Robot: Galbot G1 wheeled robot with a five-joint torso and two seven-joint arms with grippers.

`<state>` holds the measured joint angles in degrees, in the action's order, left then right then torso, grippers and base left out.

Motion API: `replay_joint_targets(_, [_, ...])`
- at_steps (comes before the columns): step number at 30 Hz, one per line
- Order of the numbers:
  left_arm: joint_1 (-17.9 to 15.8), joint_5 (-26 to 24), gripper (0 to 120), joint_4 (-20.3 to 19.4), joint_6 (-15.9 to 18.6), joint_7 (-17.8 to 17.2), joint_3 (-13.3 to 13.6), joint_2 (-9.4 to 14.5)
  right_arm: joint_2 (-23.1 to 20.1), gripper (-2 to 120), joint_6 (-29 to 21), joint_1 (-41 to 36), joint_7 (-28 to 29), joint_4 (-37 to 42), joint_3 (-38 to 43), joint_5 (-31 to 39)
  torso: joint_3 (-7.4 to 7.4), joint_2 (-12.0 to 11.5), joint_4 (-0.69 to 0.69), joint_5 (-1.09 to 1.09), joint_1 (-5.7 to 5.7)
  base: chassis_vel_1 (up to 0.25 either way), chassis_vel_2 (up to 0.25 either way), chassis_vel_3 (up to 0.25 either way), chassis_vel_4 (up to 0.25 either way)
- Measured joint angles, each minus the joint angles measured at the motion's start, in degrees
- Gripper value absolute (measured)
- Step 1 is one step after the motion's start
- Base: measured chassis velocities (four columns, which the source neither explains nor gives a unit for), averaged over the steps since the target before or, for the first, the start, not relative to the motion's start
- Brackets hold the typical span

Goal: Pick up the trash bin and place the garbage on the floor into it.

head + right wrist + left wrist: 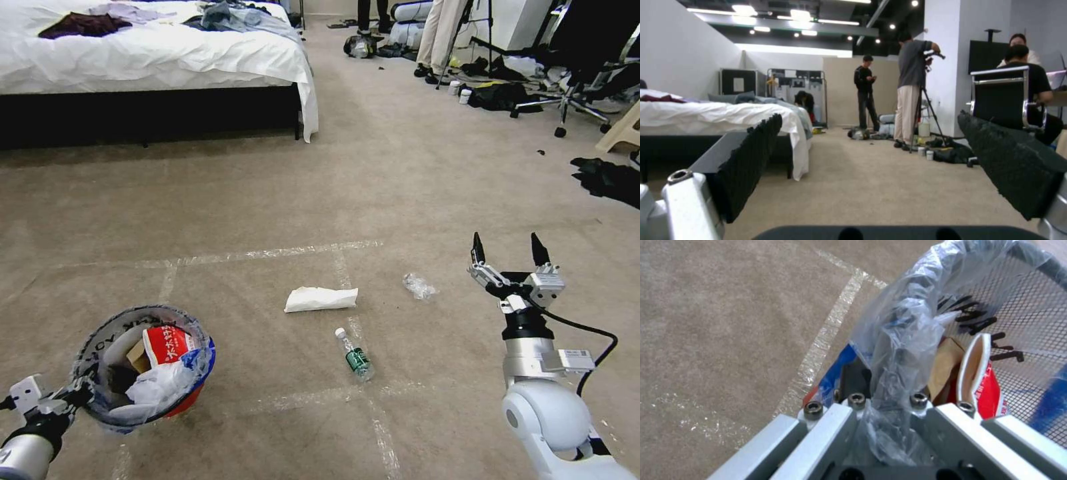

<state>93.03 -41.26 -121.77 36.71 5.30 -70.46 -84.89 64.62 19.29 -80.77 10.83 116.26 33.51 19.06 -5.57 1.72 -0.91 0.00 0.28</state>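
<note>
The mesh trash bin (143,363) with its clear bluish liner sits low at the near left of the floor (267,200). My left gripper (73,393) is shut on its near rim, pinching rim and bag (907,326) together. Inside lie a red-and-white wrapper (985,386) and a brown paper bag (945,368). On the carpet to the right lies garbage: a flat white paper piece (321,299), a small plastic bottle (355,355) and a clear wrap (419,286). My right gripper (508,253) hovers open beyond the wrap, fingertips pointing away and level across the room (869,118).
Shiny tape lines (343,267) cross the carpet around the litter. A white bed (153,60) stands at the back left. Dark clothes piles (607,177), an office chair (573,60), a tripod and standing people occupy the back right.
</note>
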Motion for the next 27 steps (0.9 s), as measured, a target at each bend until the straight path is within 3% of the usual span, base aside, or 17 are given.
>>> replay_joint_targets(27, [-0.6, 0.0, 1, 1.2, 0.0, -0.1, 0.0, 0.0, 0.3, 100, 0.6, 0.7, 0.1, -2.4, -0.9, -0.6, 0.01, 0.0, 0.00, 0.00, -0.01, -0.004, 0.005, 0.005, -0.003])
